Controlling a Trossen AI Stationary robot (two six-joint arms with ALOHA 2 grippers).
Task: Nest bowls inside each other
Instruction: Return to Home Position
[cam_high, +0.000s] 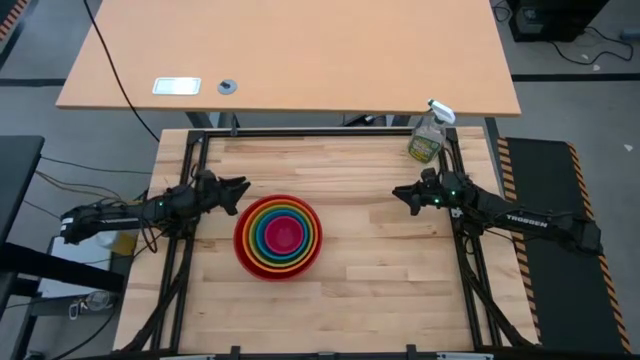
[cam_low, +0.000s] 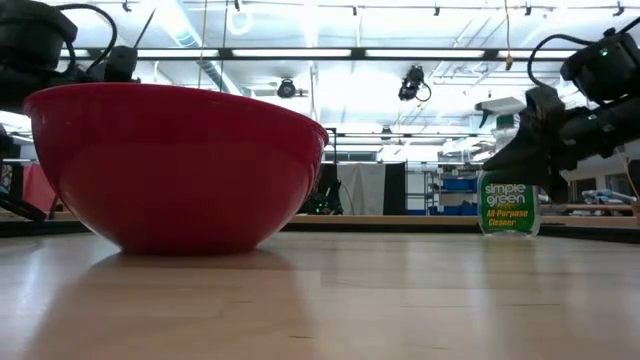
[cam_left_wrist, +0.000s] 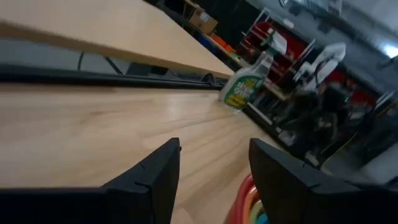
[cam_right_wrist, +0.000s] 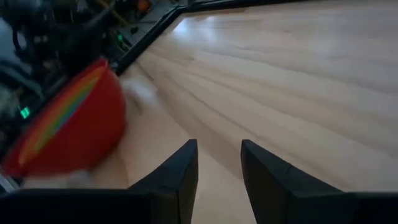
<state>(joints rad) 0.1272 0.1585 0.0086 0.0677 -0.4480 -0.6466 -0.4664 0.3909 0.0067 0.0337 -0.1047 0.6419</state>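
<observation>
The bowls (cam_high: 279, 236) sit nested in one stack on the wooden table, a little left of its middle: red outermost, then orange, yellow, green, blue, with magenta-pink innermost. The red bowl (cam_low: 175, 165) rests on its base. My left gripper (cam_high: 240, 190) stands open near the table's left edge, just beyond the stack's far-left rim, with nothing between its fingers (cam_left_wrist: 214, 168). My right gripper (cam_high: 398, 196) is open near the right edge, well clear of the bowls (cam_right_wrist: 68, 127), holding nothing.
A clear spray bottle (cam_high: 428, 138) with a white trigger and green label stands at the table's far right corner. A black frame (cam_high: 320, 131) rims the table. Bare wood lies between the stack and my right gripper and along the near edge.
</observation>
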